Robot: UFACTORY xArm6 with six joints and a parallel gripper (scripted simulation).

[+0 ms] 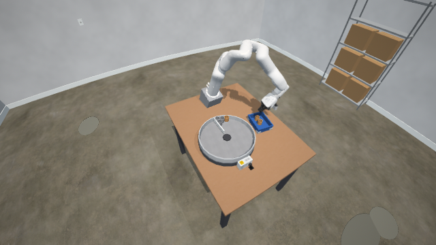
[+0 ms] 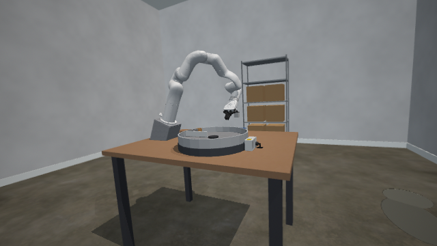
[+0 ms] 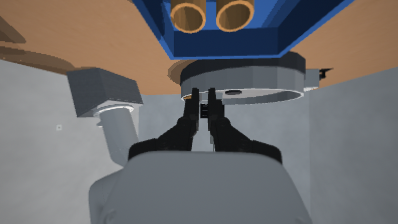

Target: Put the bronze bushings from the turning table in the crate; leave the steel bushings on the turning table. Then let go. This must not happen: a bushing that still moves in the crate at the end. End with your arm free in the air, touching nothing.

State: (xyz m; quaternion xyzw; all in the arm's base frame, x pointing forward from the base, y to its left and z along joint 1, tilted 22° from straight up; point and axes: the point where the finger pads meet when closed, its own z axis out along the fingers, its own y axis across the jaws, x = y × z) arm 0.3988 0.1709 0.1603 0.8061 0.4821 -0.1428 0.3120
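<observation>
- Turntable point(image 1: 204, 147), left of the crate: near its far rim, by the divider bar, a small cluster sits together, grey steel bushings point(image 1: 220, 118) with one bronze bushing point(image 1: 226, 118) just beside them. By my reading that bronze one is what is left to move.
- Crate point(image 1: 268, 122), just right of the turntable on the table point(image 1: 272, 160): two bronze bushings point(image 1: 258, 120) stand inside, so that part looks done.
- Gripper point(image 1: 263, 108), over the crate's far edge and well above it: fingers nearly together with nothing between them, so it is clenched on air.
- Judgement: roughly two thirds through; one more pick, a drop into the crate and a final release remain.
- Top view alone shows the count and the colours on the turntable; the exterior view hides the crate behind the turntable's wall point(image 2: 212, 143) and shows only the gripper's point(image 2: 228, 114) height above it.
- Wrist view alone shows the narrow gap between the fingers and the two bronze bushings' point(image 3: 188, 16) open bores inside the crate point(image 3: 225, 47).
</observation>
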